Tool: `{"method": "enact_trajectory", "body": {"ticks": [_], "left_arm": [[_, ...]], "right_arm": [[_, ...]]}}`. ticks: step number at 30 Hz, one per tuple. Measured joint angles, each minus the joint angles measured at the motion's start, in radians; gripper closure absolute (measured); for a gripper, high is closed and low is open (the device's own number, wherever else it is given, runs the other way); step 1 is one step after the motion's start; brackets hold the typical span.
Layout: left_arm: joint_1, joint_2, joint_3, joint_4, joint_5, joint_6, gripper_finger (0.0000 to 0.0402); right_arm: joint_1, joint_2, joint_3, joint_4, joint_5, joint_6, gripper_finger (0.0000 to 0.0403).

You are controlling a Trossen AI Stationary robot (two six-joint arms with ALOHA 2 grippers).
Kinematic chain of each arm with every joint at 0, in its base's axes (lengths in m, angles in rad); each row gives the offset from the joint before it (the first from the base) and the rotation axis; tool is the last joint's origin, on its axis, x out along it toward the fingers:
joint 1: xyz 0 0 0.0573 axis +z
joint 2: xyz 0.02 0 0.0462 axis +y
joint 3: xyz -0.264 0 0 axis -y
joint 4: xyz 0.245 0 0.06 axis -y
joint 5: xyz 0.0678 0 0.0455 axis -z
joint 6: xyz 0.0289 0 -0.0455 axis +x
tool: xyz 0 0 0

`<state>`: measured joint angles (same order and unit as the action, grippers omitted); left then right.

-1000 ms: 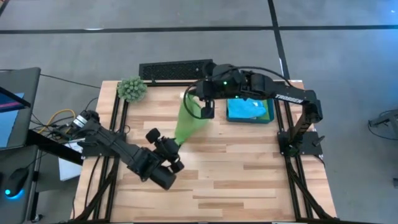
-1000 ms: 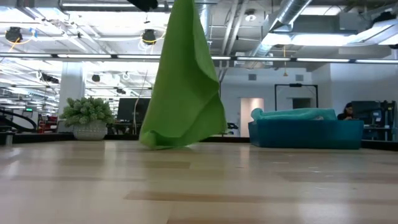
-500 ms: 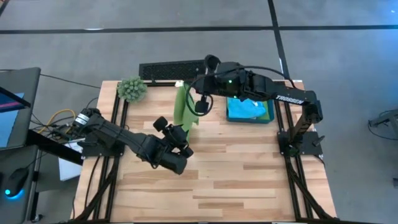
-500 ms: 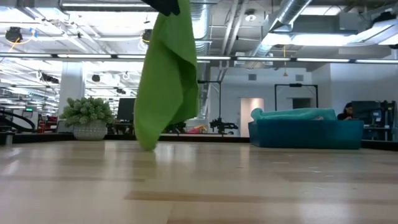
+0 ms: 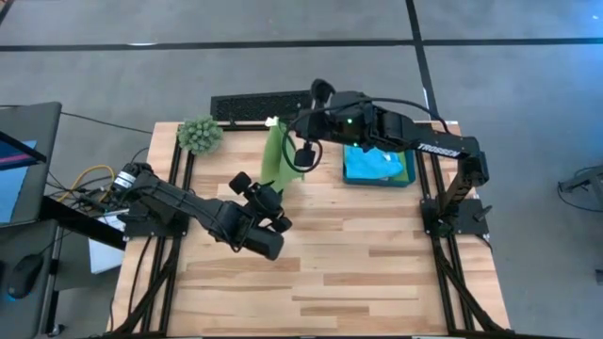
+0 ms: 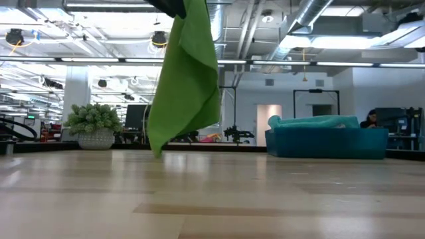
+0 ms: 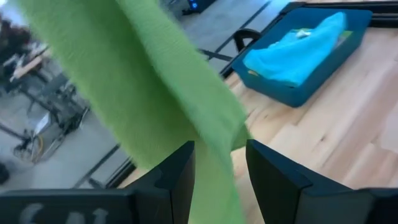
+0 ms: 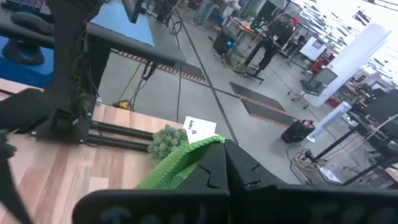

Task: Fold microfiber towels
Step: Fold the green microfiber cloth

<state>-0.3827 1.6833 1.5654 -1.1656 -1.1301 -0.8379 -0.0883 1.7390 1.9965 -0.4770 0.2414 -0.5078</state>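
My right gripper is raised over the table's far middle and is shut on a lime green towel. The towel hangs down in a narrow drape, and the low view shows its lowest tip near the tabletop. My left gripper is open beside the towel's lower part. In the left wrist view the green cloth runs down between its two fingers. I cannot tell whether they touch it. My right gripper pinches the towel's top edge by a corner between its two shut fingers; a white tag sticks up beside it. The towel hangs slack below the fingers. I cannot tell whether its lowest tip touches the table.
A teal bin holding a light blue towel stands at the far right and also shows in the left wrist view. A fuzzy green plant ball sits at the far left corner. A black grille lies along the far edge.
My left gripper has gone toward the table's far edge and a little right, up to the hanging towel. My right gripper has shifted slightly toward the far edge. The towel, spread wide and slanting toward the near side a second ago, now hangs narrower and straighter.
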Motion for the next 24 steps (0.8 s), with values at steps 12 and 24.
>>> {"method": "enact_trajectory", "body": {"ticks": [12, 24], "left_arm": [[0.049, 0.023, 0.002, -0.002, -0.001, -0.062, 0.0265], [0.059, 0.052, 0.0, -0.056, -0.027, -0.073, 0.0265]], "right_arm": [[0.001, 0.0, 0.0, 0.0, 0.0, 0.0, 0.0401], [0.003, 0.0, 0.0, 0.0, 0.0, -0.017, 0.0401]]}}
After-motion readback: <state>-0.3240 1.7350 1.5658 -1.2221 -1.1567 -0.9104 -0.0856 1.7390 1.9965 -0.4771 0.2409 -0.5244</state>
